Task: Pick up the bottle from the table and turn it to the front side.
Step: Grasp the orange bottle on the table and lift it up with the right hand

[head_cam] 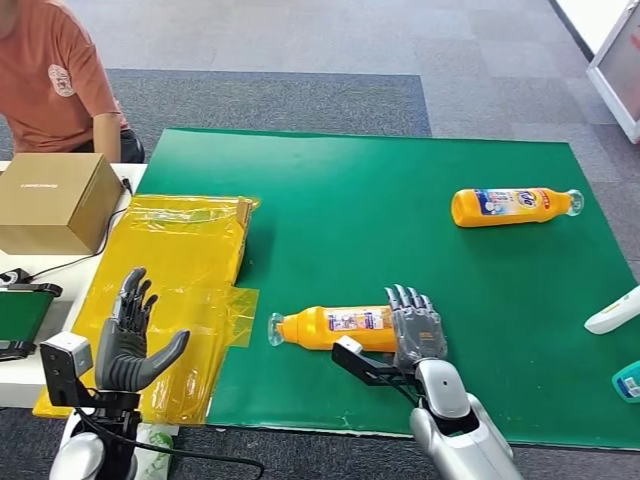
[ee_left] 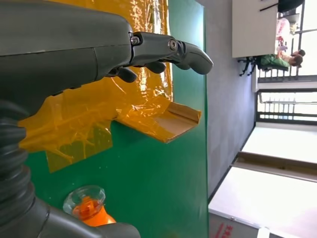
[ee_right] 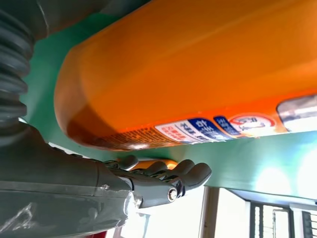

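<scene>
The orange bottle point(head_cam: 336, 327) lies on its side on the green mat point(head_cam: 392, 230), cap toward the yellow bags point(head_cam: 177, 270). The right hand point(head_cam: 416, 326) rests over its base end; whether it grips cannot be determined. The left hand point(head_cam: 132, 335) hovers with fingers spread, holding nothing.

Grey carpet point(head_cam: 317, 40) covers the floor, a darker strip point(head_cam: 287, 100) nearest the table point(head_cam: 15, 385) (white at its left). Bright windows point(ee_left: 286, 101) light the far side.
</scene>
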Robot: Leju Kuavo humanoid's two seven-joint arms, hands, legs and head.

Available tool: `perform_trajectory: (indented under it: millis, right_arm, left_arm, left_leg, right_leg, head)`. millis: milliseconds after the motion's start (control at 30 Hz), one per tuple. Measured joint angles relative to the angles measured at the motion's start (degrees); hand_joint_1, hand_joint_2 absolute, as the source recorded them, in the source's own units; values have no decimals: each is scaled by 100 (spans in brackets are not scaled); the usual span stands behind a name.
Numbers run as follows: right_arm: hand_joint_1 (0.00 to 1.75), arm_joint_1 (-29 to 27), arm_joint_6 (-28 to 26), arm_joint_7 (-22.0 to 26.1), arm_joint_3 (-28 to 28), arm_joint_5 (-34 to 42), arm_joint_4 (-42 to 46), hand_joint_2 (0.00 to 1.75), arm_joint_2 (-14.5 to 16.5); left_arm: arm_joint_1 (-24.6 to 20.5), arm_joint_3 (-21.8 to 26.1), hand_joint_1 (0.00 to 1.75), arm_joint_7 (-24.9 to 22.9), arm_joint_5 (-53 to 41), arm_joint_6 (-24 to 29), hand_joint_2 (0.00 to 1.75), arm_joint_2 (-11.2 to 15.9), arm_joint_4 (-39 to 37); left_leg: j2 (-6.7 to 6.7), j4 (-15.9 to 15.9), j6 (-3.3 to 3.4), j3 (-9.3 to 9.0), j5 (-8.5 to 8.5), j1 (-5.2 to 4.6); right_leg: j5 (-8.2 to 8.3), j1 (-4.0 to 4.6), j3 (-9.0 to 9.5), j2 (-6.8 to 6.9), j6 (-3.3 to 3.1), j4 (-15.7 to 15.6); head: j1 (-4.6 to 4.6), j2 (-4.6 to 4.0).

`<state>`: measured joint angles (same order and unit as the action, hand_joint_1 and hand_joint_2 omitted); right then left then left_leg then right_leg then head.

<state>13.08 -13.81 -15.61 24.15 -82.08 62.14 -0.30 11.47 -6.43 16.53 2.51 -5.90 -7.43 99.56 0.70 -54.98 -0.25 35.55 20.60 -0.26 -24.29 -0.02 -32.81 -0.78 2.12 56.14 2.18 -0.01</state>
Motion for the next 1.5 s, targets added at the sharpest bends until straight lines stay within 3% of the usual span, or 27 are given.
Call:
perform_trajectory:
  millis: [167, 300, 600, 700, 767, 967, 1133, 1300, 1500]
  right_arm:
    - [5, 370, -102, 52, 13, -7, -543, 175, 76]
    - [175, 552, -75, 110, 39, -10, -825, 175, 121]
    - [175, 736, 21, 417, 84, 235, -1073, 175, 159]
    - [175, 742, 69, 641, 64, 652, -1038, 175, 160]
    - [175, 691, 195, 992, -28, 1484, -906, 175, 166]
    - [175, 220, 762, 2169, -672, 5059, -122, 175, 274]
    - [175, -69, 819, 2745, -1075, 6519, 567, 175, 371]
    - [175, -308, 766, 3113, -1031, 6805, 1099, 175, 468]
    - [175, -383, 523, 3341, -500, 6136, 1226, 175, 601]
  left_arm:
    - [-54, -40, 0, 1, 55, -48, 175, -2, -63]
    - [-70, -52, 0, 1, 72, -55, 175, -2, -103]
    - [-75, -58, 0, 2, 128, -54, 175, 2, -127]
    - [-75, -55, 0, 3, 129, -64, 175, 2, -127]
    - [-74, -54, 0, 17, 127, -67, 175, 3, -126]
    - [-57, -78, 0, 195, 150, 17, 175, 25, -127]
    - [-100, -254, 0, 285, 160, 122, 175, 110, -127]
    - [-222, -520, 0, 277, 322, -23, 175, 204, -137]
    - [-566, -1083, 0, 147, 703, -842, 175, 292, -214]
  left_leg:
    - [0, 0, 5, -4, -9, 0]
    - [0, 0, 3, -7, -14, 0]
    - [0, 0, 4, -8, -18, 0]
    - [0, 0, 4, -8, -18, 0]
    - [0, 0, 4, -8, -17, 0]
    - [4, 0, 4, 11, -17, 0]
    - [4, 0, 5, 15, -16, -1]
    - [3, 0, 4, 16, -14, -1]
    - [3, 0, 3, 16, -15, 0]
  right_leg:
    - [9, 0, 1, 0, -1, -1]
    - [15, 0, 2, 0, -4, -1]
    - [20, 0, 5, 0, -2, -1]
    - [20, 0, 5, -1, -3, -1]
    - [20, 0, 4, -1, -3, -1]
    - [17, 0, -6, 3, -2, 0]
    - [16, -1, -11, 3, -2, 0]
    - [14, -1, -12, 3, -3, 0]
    - [13, 0, -14, 2, -5, 0]
  head:
    - [0, 0]
    - [0, 1]
    - [-1, -1]
    - [0, 1]
    - [1, 1]
    - [0, 0]
    - [-1, 0]
    - [0, 1]
    - [1, -1]
